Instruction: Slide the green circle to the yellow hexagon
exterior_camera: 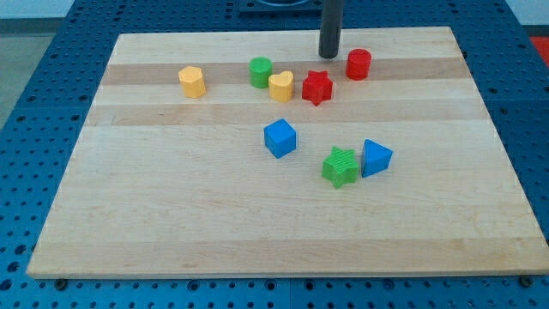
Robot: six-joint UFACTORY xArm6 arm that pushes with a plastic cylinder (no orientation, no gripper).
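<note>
Setting: wooden board [257, 232] lying on a blue perforated table [26, 103].
Yellow hexagon [192, 81]: farthest toward the view's left, near the board's top, standing alone.
Green circle [261, 72]: well to the right of the yellow hexagon, touching or just beside the yellow heart [280, 86] at its lower right.
Blue cube [280, 138]: near the board's middle, below the yellow heart.
Red star [316, 87]: just right of the yellow heart.
My tip [329, 56]: end of the dark upright rod, near the board's top edge, above the red star, between the green circle and the red cylinder [358, 63], touching no block.
Green star [340, 166]: lower right of the blue cube, just beside the blue triangle [375, 158].
Claw: none on this arm, only the rod.
</note>
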